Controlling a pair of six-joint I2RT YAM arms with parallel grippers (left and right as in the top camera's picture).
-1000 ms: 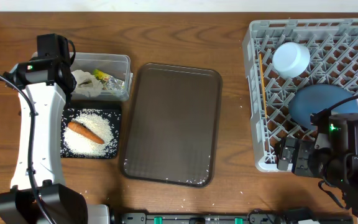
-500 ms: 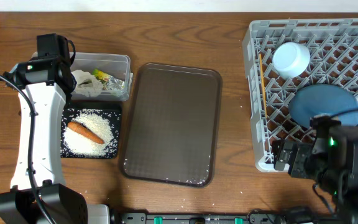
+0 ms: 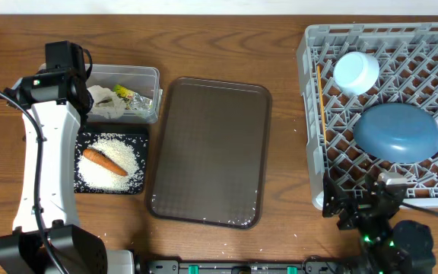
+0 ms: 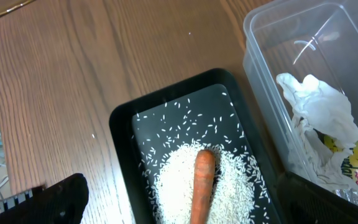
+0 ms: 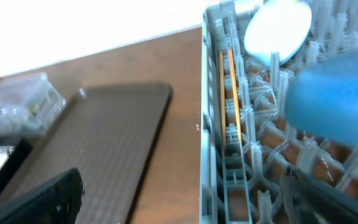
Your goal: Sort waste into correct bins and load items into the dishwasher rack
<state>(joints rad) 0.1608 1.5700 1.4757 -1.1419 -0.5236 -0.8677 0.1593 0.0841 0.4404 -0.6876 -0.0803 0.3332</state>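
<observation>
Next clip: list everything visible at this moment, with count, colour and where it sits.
dishwasher rack: one, grey, at the right
plate: one, blue, in the rack
pale dishes: three, white to light blue, in the rack, two cut off at the right edge
chopsticks: two, wooden, along the rack's left wall
serving tray: one, dark brown, centre
clear tub: one, far left, holding white paper wrappers and a yellow-green packet
black tray: one, just nearer than the tub, holding white rice and one orange carrot
left fingers: black, open, above the black tray
right fingers: black, open, by the rack's near-left corner
</observation>
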